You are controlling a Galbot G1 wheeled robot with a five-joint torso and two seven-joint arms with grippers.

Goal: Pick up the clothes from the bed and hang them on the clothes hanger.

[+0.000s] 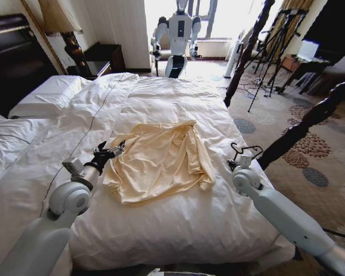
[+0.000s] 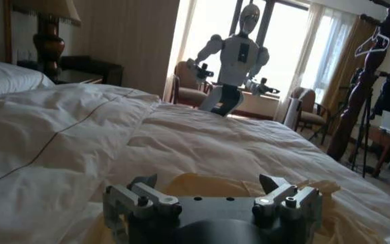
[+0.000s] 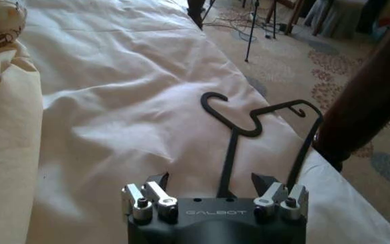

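I'm reaching my left pincer point(image 1: 116, 148), spread wide, at the shirt point(image 1: 161, 161) on the bed point(image 1: 178, 100). My right pincer point(image 1: 240, 163), also wide, is straddling the hanger point(image 3: 259, 129); closing there looks next.

**A yellow shirt on a big white bed**

The clothes point(image 1: 161, 161) are one pale yellow shirt. It lies spread out but crumpled on the bed point(image 1: 178, 103), near the foot end, with folds bunched along its right side. The bed has a puffy white duvet, white pillows and dark wooden posts. The clothes hanger point(image 3: 256, 127) is thin black wire with a curved hook. It sits low over the duvet by the bed's right edge, apart from the shirt, and may be resting on it.
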